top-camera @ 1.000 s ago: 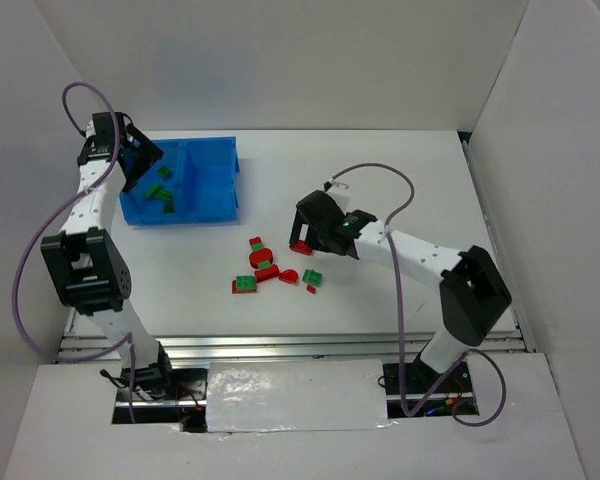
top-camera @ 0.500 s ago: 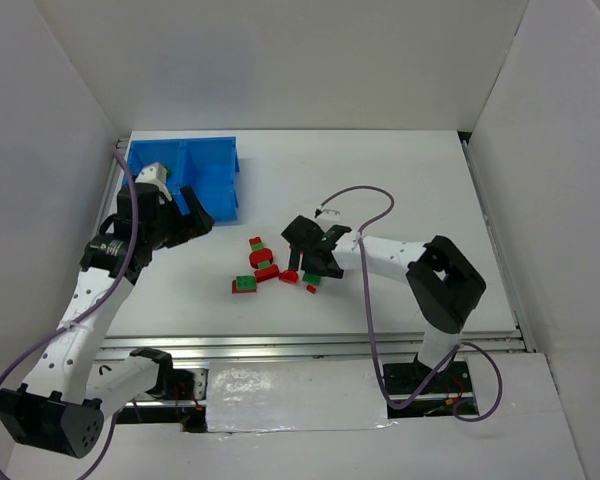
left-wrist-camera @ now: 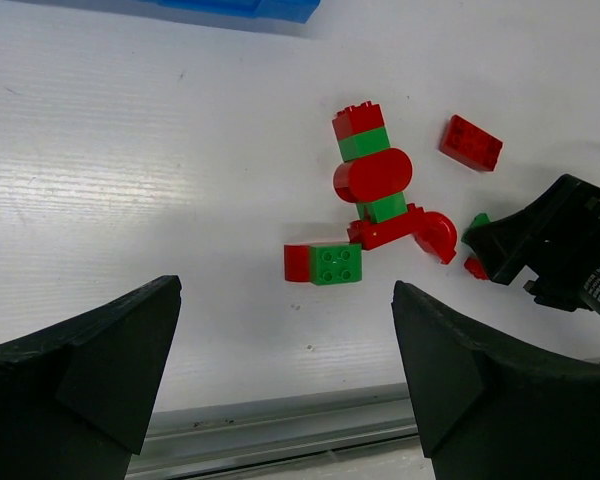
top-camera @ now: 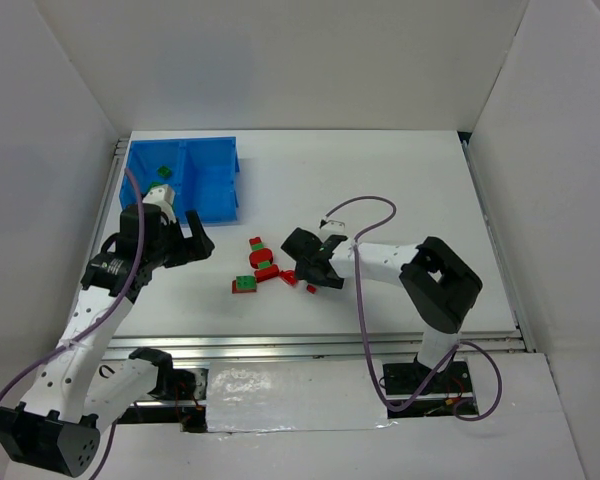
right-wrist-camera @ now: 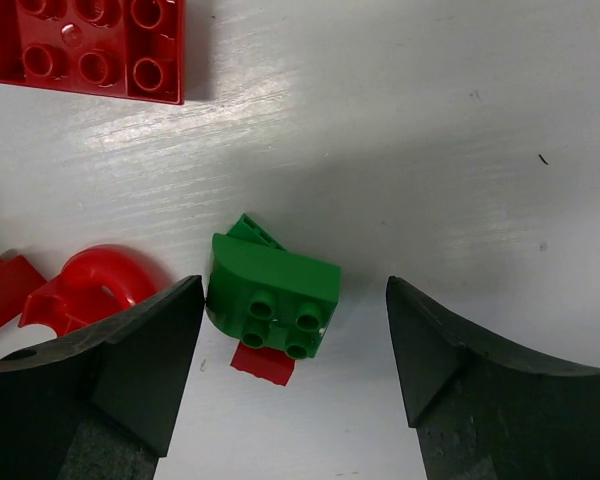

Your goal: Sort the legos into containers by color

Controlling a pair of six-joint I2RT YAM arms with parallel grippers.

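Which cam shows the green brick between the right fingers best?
Right wrist: the green brick sits centered between the fingers, studs clear. Left wrist shows only a green sliver beside the right gripper; top external hides it under that gripper.

The whole surface (top-camera: pixel 400 180) is taken in from above and behind the arm bases. The legos (top-camera: pixel 263 260) are viewed obliquely from the left wrist at moderate range, and straight down, very near, from the right wrist. A red arch (left-wrist-camera: pixel 435 235) is shared by both.

Left gripper (left-wrist-camera: pixel 285 295) and right gripper (right-wrist-camera: pixel 292 290) apparently stand spread.
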